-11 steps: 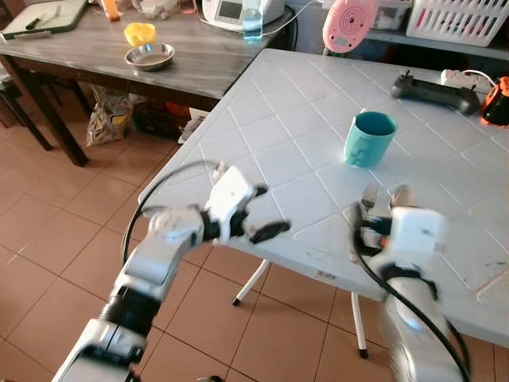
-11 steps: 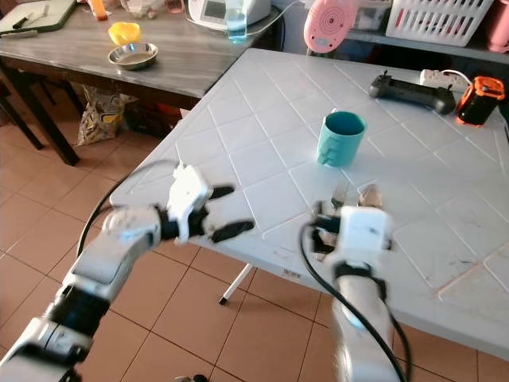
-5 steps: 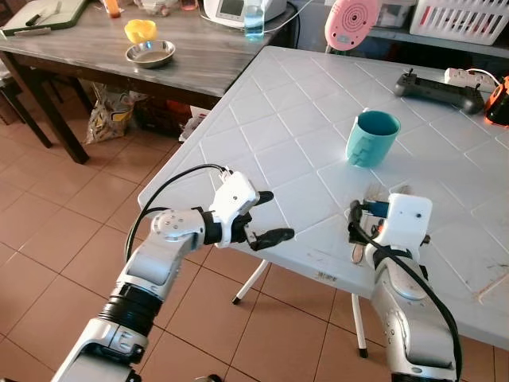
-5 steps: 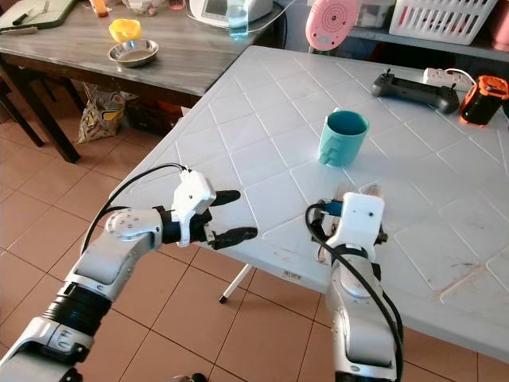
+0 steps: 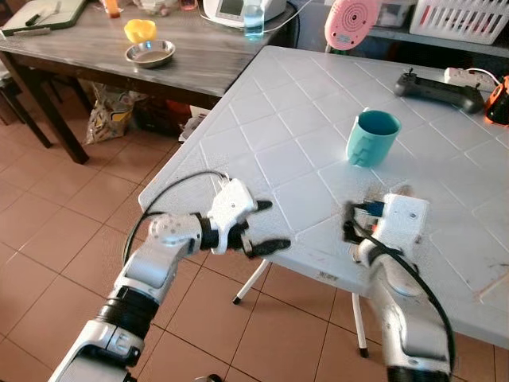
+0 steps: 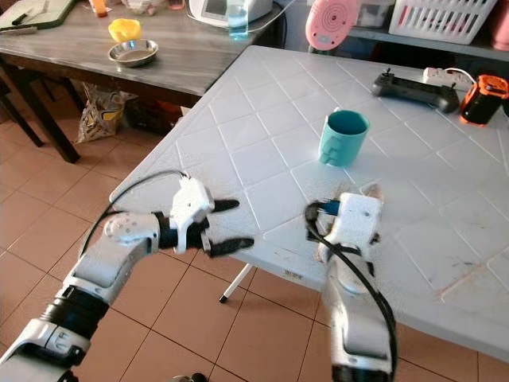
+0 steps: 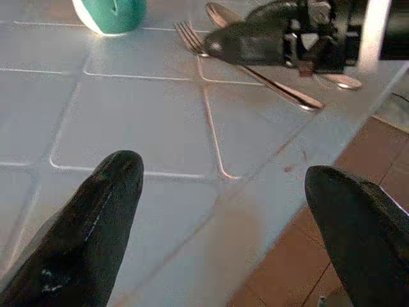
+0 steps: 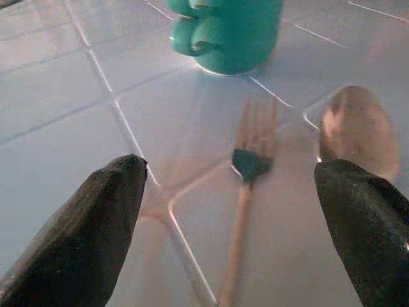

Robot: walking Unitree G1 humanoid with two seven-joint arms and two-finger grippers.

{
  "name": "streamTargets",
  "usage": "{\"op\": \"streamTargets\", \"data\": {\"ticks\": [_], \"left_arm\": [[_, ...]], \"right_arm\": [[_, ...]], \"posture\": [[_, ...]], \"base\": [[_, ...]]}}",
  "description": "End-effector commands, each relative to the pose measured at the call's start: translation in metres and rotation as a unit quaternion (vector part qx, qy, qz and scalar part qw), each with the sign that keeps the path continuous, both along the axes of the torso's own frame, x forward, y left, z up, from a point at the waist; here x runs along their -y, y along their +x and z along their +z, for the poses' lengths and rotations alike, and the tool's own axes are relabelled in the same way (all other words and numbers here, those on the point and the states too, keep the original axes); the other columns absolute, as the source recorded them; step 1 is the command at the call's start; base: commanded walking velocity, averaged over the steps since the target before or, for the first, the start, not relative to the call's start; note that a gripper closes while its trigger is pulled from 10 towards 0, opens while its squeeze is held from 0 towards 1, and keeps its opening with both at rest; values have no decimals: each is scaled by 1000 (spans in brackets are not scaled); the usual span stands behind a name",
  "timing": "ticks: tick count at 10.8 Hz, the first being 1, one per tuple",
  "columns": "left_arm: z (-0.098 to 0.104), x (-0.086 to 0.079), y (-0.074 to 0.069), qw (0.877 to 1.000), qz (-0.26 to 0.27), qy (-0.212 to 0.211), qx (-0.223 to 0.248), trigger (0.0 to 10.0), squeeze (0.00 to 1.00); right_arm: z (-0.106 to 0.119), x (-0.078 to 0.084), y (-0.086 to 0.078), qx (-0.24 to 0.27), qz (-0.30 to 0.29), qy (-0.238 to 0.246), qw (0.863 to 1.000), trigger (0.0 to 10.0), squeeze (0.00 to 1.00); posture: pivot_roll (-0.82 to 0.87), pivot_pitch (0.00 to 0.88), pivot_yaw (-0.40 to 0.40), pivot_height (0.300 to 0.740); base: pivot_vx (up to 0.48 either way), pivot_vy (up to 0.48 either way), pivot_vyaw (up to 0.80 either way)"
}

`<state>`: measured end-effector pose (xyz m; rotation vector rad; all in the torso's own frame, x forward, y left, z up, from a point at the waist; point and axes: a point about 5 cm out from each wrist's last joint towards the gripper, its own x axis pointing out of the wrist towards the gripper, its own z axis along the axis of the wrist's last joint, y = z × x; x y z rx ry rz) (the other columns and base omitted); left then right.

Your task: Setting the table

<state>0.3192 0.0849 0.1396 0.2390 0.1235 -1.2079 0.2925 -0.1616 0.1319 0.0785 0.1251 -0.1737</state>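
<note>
The white table (image 5: 302,119) with its grid of moulded squares stands on a terracotta tile floor (image 5: 71,231), and behind it, to the robot's left, a dark wooden table (image 5: 159,76) carries a steel bowl (image 5: 149,53) and a yellow object (image 5: 139,32). Near the white table's far edge lie a black controller (image 5: 437,86) and a pink round device (image 5: 350,22).

A teal mug (image 5: 370,137) stands upright toward the middle of the white table. Between the mug and the near edge lie a fork (image 8: 246,192) and a spoon (image 8: 354,131), side by side and flat on the surface, the fork's tines pointing toward the mug.

The left gripper (image 5: 254,227) hangs at the table's near corner, its two black fingers (image 7: 96,224) spread wide and holding nothing. The right gripper (image 8: 236,217) is low over the cutlery, fingers (image 8: 83,230) splayed well apart with the fork lying between them, touching neither.
</note>
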Motion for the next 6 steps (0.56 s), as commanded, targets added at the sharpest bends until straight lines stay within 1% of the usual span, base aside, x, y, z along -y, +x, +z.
{"op": "streamTargets", "data": {"ticks": [1, 2, 3, 4, 5, 6], "left_arm": [[0, 0, -2, 1000, -9, 10, 10, 10000, 0], [0, 2, -2, 1000, -7, 8, 10, 10000, 0], [0, 2, -3, 1000, -8, 6, 11, 10000, 0], [-1, 3, -4, 1000, -8, 5, 10, 10000, 0], [-1, 4, -4, 1000, -8, 2, 11, 10000, 0], [0, 7, -4, 1000, -3, -7, 10, 10000, 0]], "right_arm": [[0, -3, 2, 0, 6, -4, 1000, 10000, 0], [2, -6, 7, 4, -8, -18, 1000, 10000, 0], [-2, -11, 9, -25, -5, -9, 1000, 10000, 0], [-5, -15, 8, -31, 23, 40, 998, 10000, 0], [-8, -8, 7, -32, -3, 21, 999, 10000, 0], [-9, -7, 7, -22, -8, 15, 1000, 10000, 0]], "posture": [[26, 120, 21, 740], [27, 121, 19, 740], [29, 123, 17, 740], [29, 123, 17, 740], [31, 123, 17, 740], [30, 124, 18, 740]], "base": [[0, 0, 0], [0, 0, 0], [0, 0, 0], [0, 0, 0], [0, 0, 0], [0, 0, 0]]}}
